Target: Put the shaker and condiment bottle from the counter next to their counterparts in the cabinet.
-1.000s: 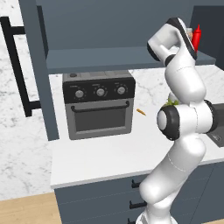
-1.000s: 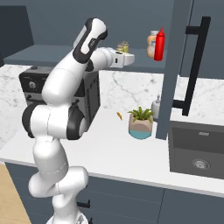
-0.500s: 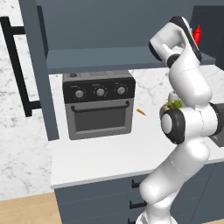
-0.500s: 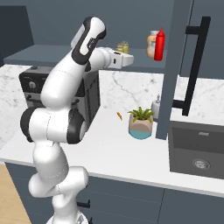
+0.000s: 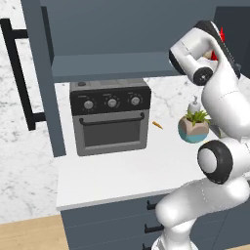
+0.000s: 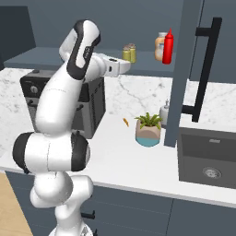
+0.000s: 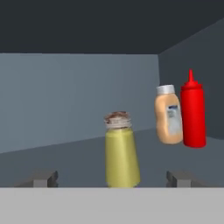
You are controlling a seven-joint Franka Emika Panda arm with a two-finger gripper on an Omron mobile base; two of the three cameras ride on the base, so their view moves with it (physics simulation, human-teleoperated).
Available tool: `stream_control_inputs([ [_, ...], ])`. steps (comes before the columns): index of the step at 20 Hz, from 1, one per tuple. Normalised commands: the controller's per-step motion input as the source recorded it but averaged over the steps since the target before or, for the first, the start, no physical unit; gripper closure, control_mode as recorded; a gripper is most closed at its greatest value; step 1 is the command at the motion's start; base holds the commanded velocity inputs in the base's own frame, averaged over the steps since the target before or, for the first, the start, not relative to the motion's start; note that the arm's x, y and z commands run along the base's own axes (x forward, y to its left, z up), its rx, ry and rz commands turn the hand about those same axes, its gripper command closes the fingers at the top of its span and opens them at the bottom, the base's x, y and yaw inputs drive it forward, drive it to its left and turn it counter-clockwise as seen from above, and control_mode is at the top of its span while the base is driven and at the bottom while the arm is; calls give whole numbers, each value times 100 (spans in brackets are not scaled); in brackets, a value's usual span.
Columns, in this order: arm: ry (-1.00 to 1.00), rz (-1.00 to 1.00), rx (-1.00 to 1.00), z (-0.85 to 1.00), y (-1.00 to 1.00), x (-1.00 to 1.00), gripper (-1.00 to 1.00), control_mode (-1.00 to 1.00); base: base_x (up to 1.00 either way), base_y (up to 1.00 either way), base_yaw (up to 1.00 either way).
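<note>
The condiment bottle stands on the cabinet shelf touching the tan-orange bottle, and 2 shakers stand together at its 9 o'clock side, so both placements appear complete. The claw is spread wide and empty, with a shaker standing beyond its tips. The next move calls for a straight retreat without tipping it.

Noted retreat of gripper from shelf: tip now further toward 9 o'clock in right base view than one second ago, and slightly lower, toward 6. Wider gap seen between tip and shakers.
</note>
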Motion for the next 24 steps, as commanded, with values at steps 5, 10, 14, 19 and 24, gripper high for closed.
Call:
stream_control_inputs([
  [5,-6,11,-2,-12,67,-95,-100,-100,0,0,0],
  [10,-9,5,-3,-15,58,-100,-100,-100,0,0,0],
  [14,-7,2,-2,-19,53,-100,-100,-100,0,0,0],
  [19,-8,1,-1,-25,52,-100,-100,-100,0,0,0],
  [24,-6,1,-4,-38,60,-100,-100,-100,0,0,0],
])
